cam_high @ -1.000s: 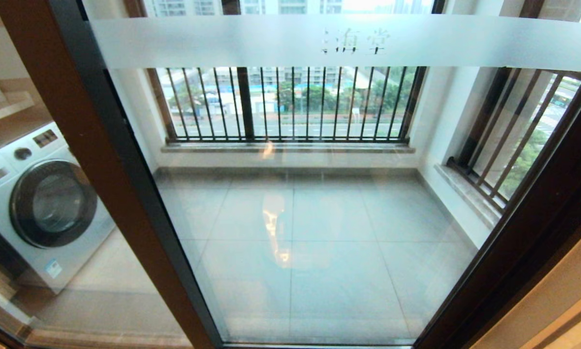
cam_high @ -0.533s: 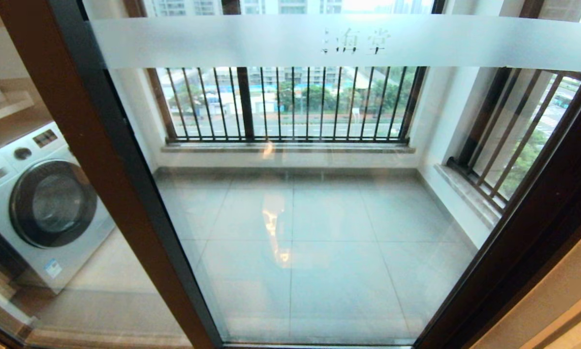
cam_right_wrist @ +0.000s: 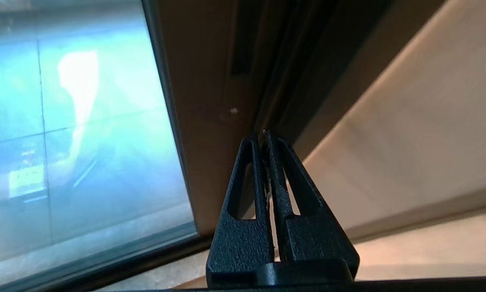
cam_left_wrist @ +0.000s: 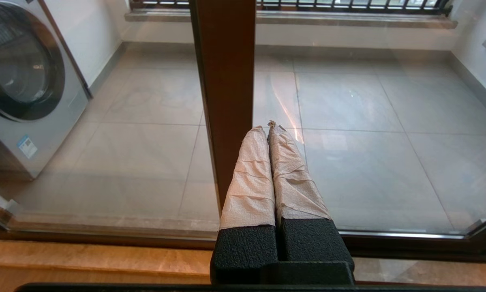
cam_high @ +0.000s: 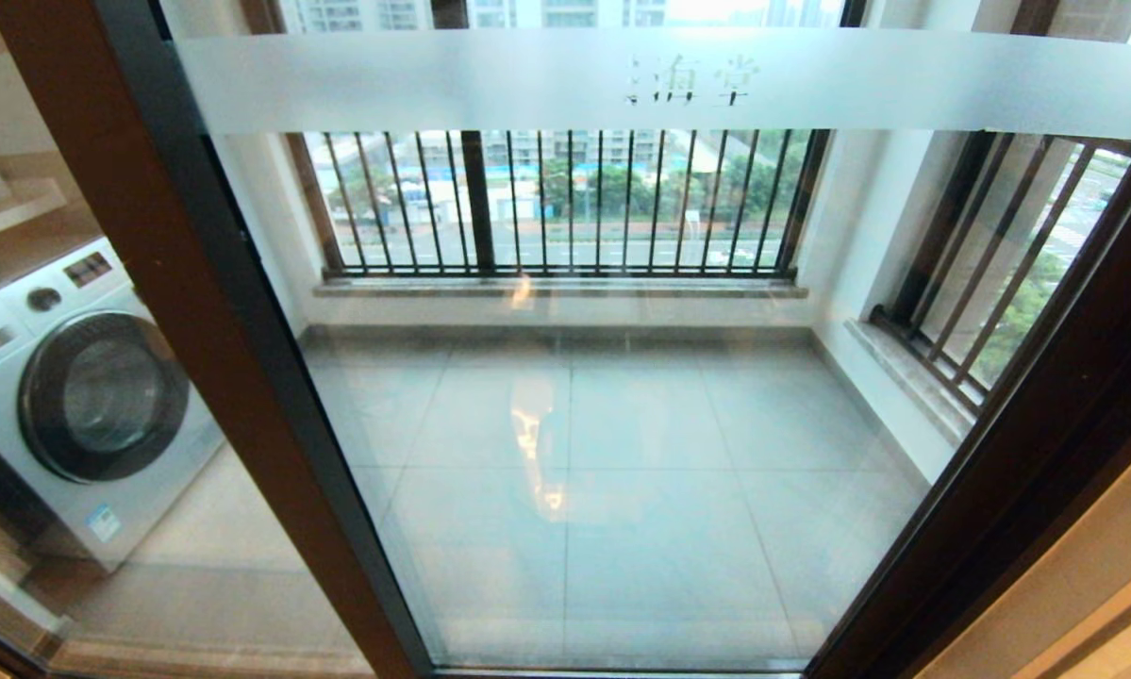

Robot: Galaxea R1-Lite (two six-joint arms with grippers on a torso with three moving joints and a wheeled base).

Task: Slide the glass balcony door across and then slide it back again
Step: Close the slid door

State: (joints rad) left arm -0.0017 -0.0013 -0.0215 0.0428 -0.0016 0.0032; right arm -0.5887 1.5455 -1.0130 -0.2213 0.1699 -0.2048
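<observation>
The glass balcony door [cam_high: 565,453] fills the head view, its frosted band [cam_high: 433,83] with characters near the top. A brown stile [cam_high: 150,283] bounds it on the left and a dark stile [cam_high: 1046,453] on the right. Neither gripper shows in the head view. My left gripper [cam_left_wrist: 267,126] is shut and empty, its paper-wrapped fingers [cam_left_wrist: 249,178] low in front of the brown stile [cam_left_wrist: 226,81]. My right gripper [cam_right_wrist: 263,134] is shut and empty, its tips close to the door's right stile [cam_right_wrist: 202,121], where this meets the dark frame channel [cam_right_wrist: 299,61].
A white washing machine [cam_high: 84,396] stands behind the glass at the left. Black barred railings [cam_high: 565,203] close the balcony's far side and its right side [cam_high: 999,264]. A beige wall [cam_right_wrist: 409,121] lies right of the door frame. A wooden threshold [cam_left_wrist: 84,259] runs below the track.
The right gripper's edge and its cable, seen at the head view's right border before, have slipped out of that view. The door itself has not visibly shifted.
</observation>
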